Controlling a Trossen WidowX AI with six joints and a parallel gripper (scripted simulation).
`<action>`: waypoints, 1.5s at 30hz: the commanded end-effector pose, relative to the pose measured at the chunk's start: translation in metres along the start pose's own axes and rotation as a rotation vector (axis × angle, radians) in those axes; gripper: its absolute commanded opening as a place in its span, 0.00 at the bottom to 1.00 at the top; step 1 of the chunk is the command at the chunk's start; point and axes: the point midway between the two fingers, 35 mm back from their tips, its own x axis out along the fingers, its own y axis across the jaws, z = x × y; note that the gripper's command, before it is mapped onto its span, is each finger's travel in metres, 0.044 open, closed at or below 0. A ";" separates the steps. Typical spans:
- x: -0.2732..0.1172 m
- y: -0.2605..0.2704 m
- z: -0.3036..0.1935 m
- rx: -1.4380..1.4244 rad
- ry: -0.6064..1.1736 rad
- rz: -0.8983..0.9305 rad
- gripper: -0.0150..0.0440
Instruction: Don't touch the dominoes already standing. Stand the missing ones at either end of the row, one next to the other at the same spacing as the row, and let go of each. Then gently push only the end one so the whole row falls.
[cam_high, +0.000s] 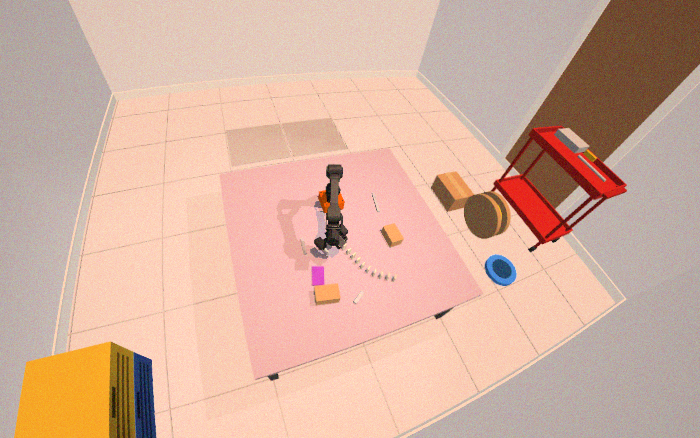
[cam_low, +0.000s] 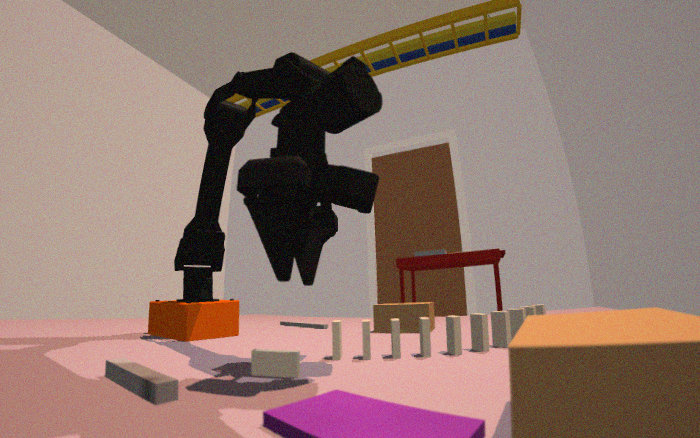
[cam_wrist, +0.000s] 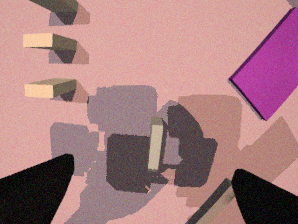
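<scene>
A curved row of cream dominoes stands upright; its near-arm end domino (cam_low: 336, 339) (cam_wrist: 39, 90) is upright. A loose domino (cam_low: 275, 363) (cam_wrist: 156, 145) lies on its long narrow edge, apart from that end, in the arm's shadow. The row's other end domino (cam_high: 393, 277) stands towards the right of the top view. My gripper (cam_low: 295, 282) (cam_wrist: 156, 171) is open and empty, raised above the loose domino and clear of the row. In the top view the arm hides the fingertips.
A grey bar (cam_high: 303, 246) (cam_low: 141, 382) (cam_wrist: 210, 200) lies near the loose domino. Other pale bars (cam_high: 375, 202) (cam_high: 358, 297) lie farther off. A magenta slab (cam_high: 317, 275) (cam_low: 371, 415) (cam_wrist: 267, 62) and wooden blocks (cam_high: 327, 294) (cam_high: 392, 235) flank the row on the pink table (cam_high: 289, 340).
</scene>
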 end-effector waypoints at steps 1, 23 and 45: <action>0.011 -0.004 -0.004 -0.024 0.004 0.005 1.00; 0.088 -0.004 -0.005 -0.024 0.004 0.005 1.00; 0.091 -0.004 -0.005 -0.024 0.004 0.005 0.47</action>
